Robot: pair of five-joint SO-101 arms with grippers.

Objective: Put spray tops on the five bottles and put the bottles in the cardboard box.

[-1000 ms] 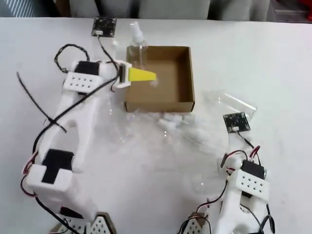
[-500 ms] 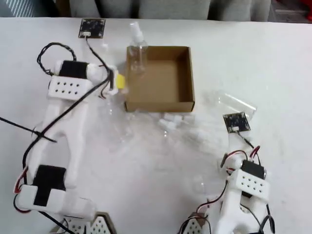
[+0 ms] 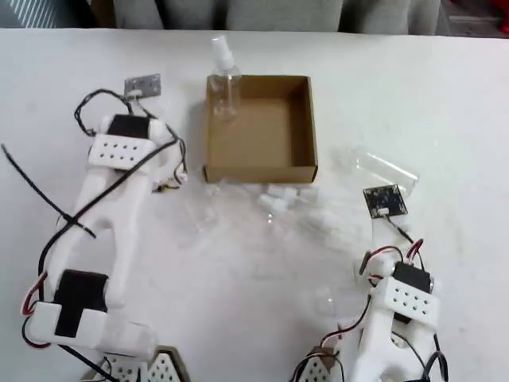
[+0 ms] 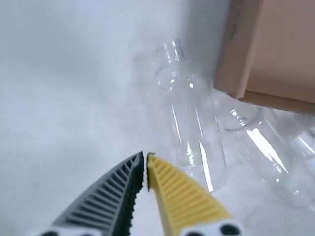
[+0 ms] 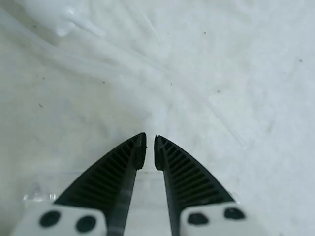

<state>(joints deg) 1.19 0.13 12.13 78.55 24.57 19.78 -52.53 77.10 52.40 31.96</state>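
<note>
Bottle point(image 4: 189, 128) of clear plastic, seemingly uncapped, lying on its side on the table point(image 4: 59, 98) just beside the cardboard box point(image 4: 275, 49) corner. Probably light, thin-walled, slick, apt to roll or dent; best pinched gently across the body near the neck. Left gripper point(image 4: 146, 162) near it, jaws closed, empty. Right gripper point(image 5: 150, 147) likewise closed on nothing.

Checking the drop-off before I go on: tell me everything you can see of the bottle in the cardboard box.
The bottle is clear plastic, slim and round, with a pale spray top fitted. It stands upright in the cardboard box, in its far left corner in the high view, close to the walls. Nothing grips it.
</note>
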